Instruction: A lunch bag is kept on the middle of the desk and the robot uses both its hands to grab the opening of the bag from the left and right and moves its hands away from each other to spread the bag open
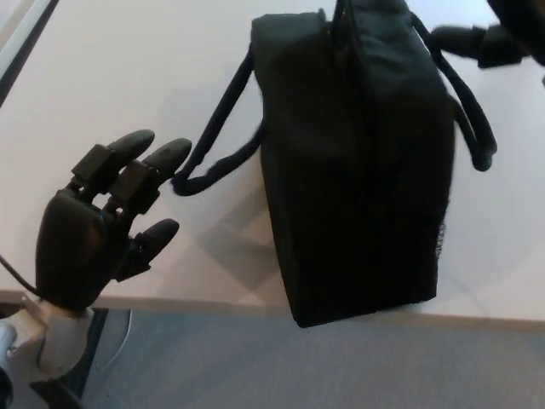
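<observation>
Black lunch bag (358,162) is stood at desk's (102,68) near edge. Left hand (98,226) is held empty, fingers spread, near left strap (217,141), presumably for grabbing; right hand (498,30) at far right, state cannot be told.

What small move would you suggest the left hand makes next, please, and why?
Probably ease the left hand rightward to the bag's near strap. Its fingers are spread and empty, just short of the strap's loop, and the zip along the bag's top looks open, so nothing on this side is gripped yet. The right hand barely shows at the top right corner.
</observation>
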